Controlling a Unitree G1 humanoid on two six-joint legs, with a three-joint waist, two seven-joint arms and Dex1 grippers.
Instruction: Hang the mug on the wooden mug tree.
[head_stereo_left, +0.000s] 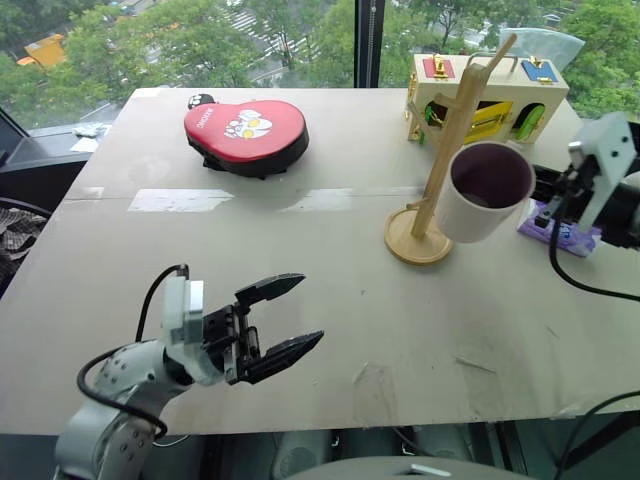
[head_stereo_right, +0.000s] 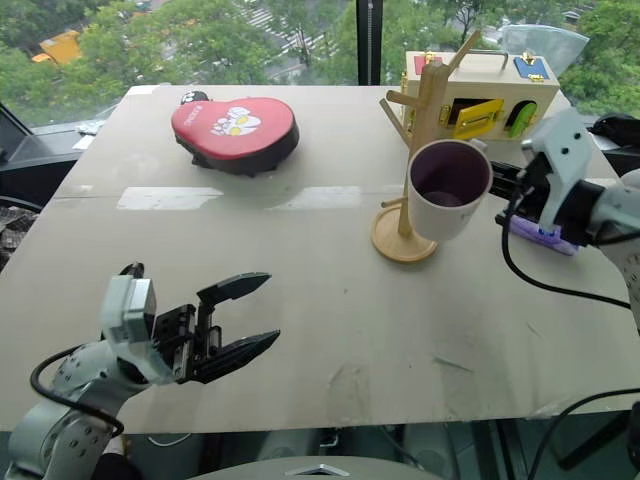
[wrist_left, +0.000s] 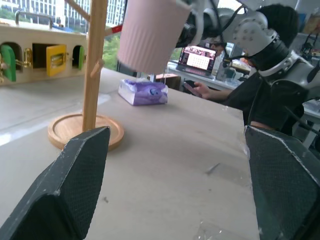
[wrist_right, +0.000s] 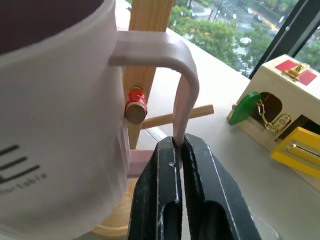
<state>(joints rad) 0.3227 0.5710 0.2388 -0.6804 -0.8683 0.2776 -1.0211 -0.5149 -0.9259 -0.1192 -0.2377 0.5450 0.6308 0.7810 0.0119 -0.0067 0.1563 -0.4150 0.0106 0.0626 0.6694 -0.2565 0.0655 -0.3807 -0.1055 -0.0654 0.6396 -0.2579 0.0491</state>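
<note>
From my remote seat I saw the right gripper (wrist_right: 177, 150) with its two black fingers pressed together on the thin handle of the mug (head_stereo_left: 483, 190), pinching it just below the handle's bend. The mug hung in the air, clear of the table (head_stereo_left: 330, 300), mouth up and tipped slightly toward the head camera so that its dark maroon inside showed. It sat just beside the wooden mug tree (head_stereo_left: 448, 140), on the tree's right side, overlapping the pole in the head views; from the right wrist camera the handle loop lay in front of the pole, near a peg with a red-banded end (wrist_right: 135, 106), but I could not tell whether mug and tree were touching. The tree stood upright on its round disc base on the table's far right part. Behind it sat a wooden box with colourful latches (head_stereo_left: 500, 100), and a small purple packet (head_stereo_left: 560, 235) lay on the table to the right of the tree base. A red heart-shaped pad (head_stereo_left: 245, 135) rested on the far left-centre of the table, well apart from the tree. The left gripper (head_stereo_left: 285, 318) hovered low over the near left part of the table, its jaws spread wide and holding nothing, pointing toward the robot's right.
</note>
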